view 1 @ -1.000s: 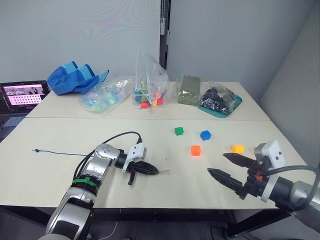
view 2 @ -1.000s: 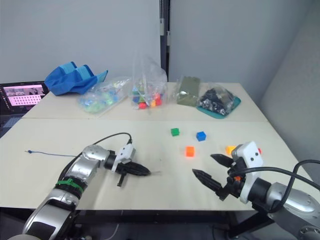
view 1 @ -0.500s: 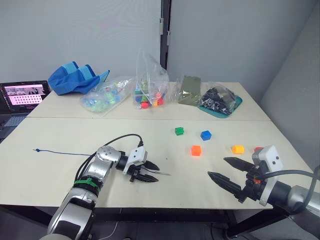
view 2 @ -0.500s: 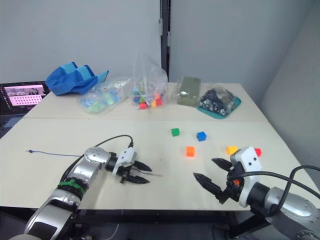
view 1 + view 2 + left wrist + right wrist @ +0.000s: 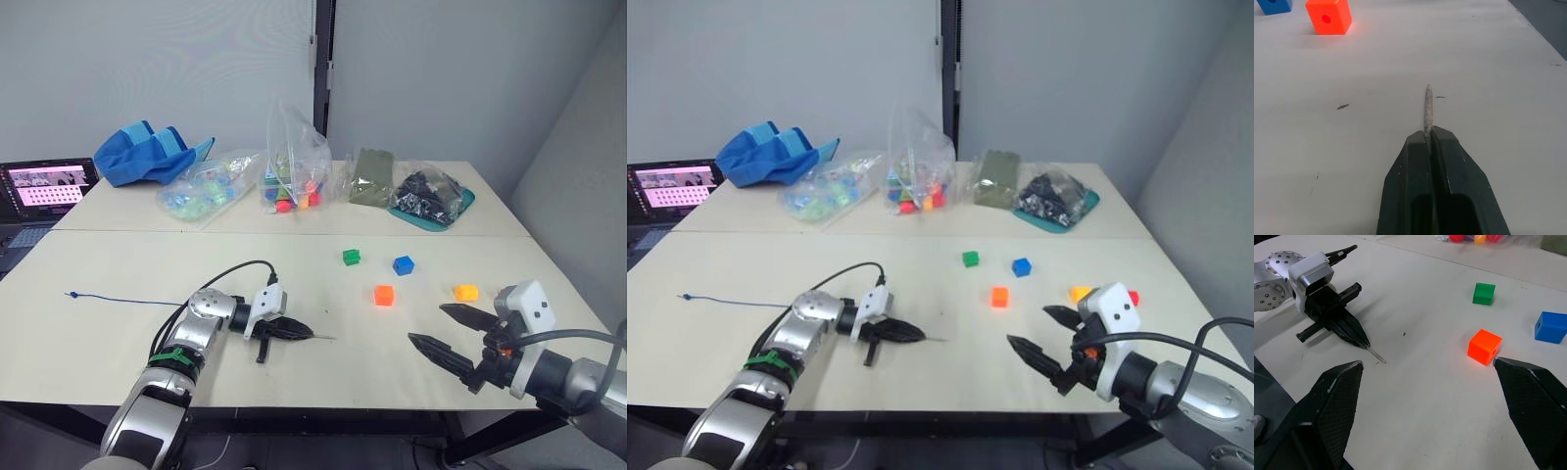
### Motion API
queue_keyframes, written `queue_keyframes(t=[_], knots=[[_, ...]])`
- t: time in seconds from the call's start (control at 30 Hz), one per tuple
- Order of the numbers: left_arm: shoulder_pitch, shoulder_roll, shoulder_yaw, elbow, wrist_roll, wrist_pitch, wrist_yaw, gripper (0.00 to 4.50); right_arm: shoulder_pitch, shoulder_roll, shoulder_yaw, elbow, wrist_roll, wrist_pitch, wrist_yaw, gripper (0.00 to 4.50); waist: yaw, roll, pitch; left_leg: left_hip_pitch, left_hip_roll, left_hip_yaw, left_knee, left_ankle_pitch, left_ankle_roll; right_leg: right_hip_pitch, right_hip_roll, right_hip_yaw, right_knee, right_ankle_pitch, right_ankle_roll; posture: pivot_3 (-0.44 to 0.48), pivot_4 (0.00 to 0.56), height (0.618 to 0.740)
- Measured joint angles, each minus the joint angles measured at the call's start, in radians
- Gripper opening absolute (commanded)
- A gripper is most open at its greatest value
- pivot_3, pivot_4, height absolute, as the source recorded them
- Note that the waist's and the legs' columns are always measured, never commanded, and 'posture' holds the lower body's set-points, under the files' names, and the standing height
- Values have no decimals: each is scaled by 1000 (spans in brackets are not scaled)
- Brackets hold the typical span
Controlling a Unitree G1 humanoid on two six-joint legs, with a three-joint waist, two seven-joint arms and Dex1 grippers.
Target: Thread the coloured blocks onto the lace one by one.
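Observation:
My left gripper [image 5: 306,335] lies low on the table, shut on the lace's stiff pale tip [image 5: 1427,105], which pokes out past the fingertips. The thin dark blue lace [image 5: 118,300] trails left to its knot. Ahead of the tip sit the orange block [image 5: 383,295], the green block [image 5: 351,257], the blue block [image 5: 403,264] and the yellow block [image 5: 465,292]. A sliver of the red block [image 5: 1133,295] peeks out behind my right wrist. My right gripper [image 5: 425,322] hovers open near the front right, fingers wide apart, short of the orange block [image 5: 1485,346].
Clear bags of colourful pieces [image 5: 292,181] stand along the back of the table, with a blue cloth bag [image 5: 147,152], an olive pouch [image 5: 370,176] and a teal tray [image 5: 460,201] holding dark parts. A laptop [image 5: 44,186] sits off the left edge.
Half a second ago my left gripper's fingers were spread beside the lace tip; they have now shut on it. My right gripper has shifted only slightly.

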Motion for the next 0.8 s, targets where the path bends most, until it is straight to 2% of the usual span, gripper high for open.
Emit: queue_keyframes(t=[0.23, 0.37, 0.43, 0.5, 0.6, 0.63, 0.8], knots=[[13, -23, 6, -38, -30, 66, -41, 46, 39, -1, -53, 1, -1, 0, 21, 4500, 1, 0, 0, 0, 0, 0, 0, 0, 0, 0, 0, 0, 0, 0, 0, 0, 150, 740], [11, -42, 19, -95, -72, 143, -48, 46, 117, 36, -140, 4, -1, -9, 32, 4500, 4, 0, 0, -1, 0, 0, 0, 0, 0, 0, 0, 0, 0, 0, 0, 0, 150, 740], [8, -39, 30, -127, -91, 178, -53, 46, 138, 121, -186, 14, 3, -53, 24, 4500, 3, 0, 0, 0, 0, 0, 0, 0, 0, 0, 0, 0, 0, 0, 0, 0, 150, 740], [5, -38, 30, -157, -97, 216, -66, 46, 149, 268, -263, 41, -12, -156, -14, 4500, 0, 0, 0, 0, 0, 0, 0, 0, 0, 0, 0, 0, 0, 0, 0, 0, 150, 740], [2, -34, 29, -172, -99, 244, -81, 46, 238, 323, -313, 80, -128, -244, -21, 4500, 3, 0, 0, 0, 0, 0, -1, 0, 0, 0, 0, -1, 0, 0, 0, 0, 150, 740], [-1, -34, 29, -174, -101, 257, -89, 46, 292, 373, -317, 93, -186, -288, -8, 4500, 4, 0, 0, 0, 0, 0, -2, 0, 0, -1, 0, -1, 0, 0, -1, 0, 150, 740], [-22, -36, 29, -174, -111, 286, -112, 46, 395, 499, -326, 150, -300, -407, -2, 4500, -5, 0, 0, 0, 0, 0, -2, 0, 0, -1, 0, 0, 0, -1, -1, 0, 150, 740]])
